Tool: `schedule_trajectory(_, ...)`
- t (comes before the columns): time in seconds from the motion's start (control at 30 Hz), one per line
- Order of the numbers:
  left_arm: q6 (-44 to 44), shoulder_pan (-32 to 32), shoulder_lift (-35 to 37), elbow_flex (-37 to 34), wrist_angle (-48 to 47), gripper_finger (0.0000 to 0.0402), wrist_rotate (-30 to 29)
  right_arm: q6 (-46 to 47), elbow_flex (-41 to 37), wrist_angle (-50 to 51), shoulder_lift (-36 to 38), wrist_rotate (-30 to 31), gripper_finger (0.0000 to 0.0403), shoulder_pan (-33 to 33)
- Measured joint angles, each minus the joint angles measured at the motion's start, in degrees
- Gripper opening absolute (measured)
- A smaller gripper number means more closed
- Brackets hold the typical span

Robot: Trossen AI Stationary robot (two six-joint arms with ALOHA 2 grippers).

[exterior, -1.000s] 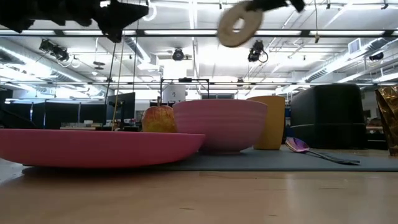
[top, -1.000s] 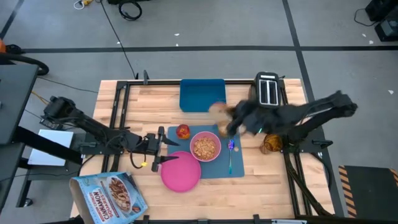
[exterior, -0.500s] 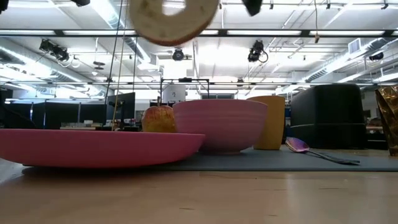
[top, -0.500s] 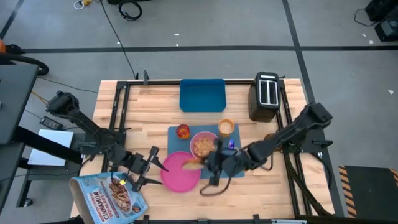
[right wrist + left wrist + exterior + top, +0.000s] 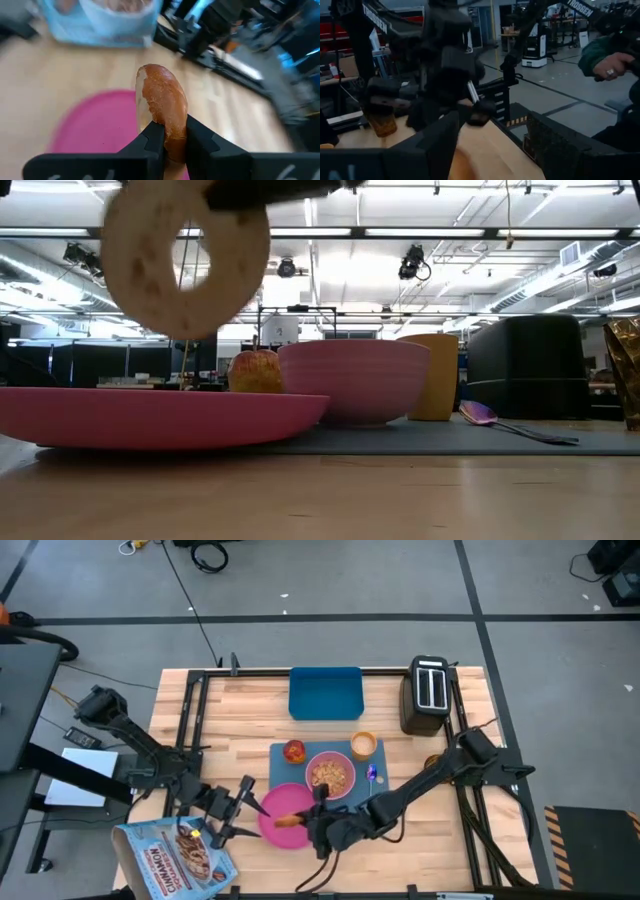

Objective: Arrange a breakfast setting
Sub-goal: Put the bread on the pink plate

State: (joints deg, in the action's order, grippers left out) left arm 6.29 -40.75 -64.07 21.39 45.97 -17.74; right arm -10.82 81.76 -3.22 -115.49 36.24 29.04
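The right gripper (image 5: 169,137) pinches a ring-shaped bread slice (image 5: 161,114) on edge above the pink plate (image 5: 290,818), apparently to set it there, while the left gripper (image 5: 250,808) waits beside it with fingers spread.

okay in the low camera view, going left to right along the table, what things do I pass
Pink plate → red apple → pink bowl → orange cup → spoon → black toaster. The bagel half hangs above the plate.
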Motion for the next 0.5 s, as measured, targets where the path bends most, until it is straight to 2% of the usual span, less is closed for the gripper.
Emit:
schedule_trajectory(0.2,0.39,-1.05,0.00,-0.02,0.38,0.0242,0.13,-12.14,0.10,-4.94,-5.10,7.50,0.0056,1.28)
schedule_trajectory(0.33,0.41,-0.90,0.00,-0.02,0.53,0.0242,0.11,-23.05,0.10,-11.07,-8.50,9.75,0.0056,2.07)
schedule_trajectory(0.5,0.43,-0.83,0.00,-0.02,0.94,0.0242,-0.09,-32.38,0.10,-16.95,-11.96,11.44,0.0055,2.29)
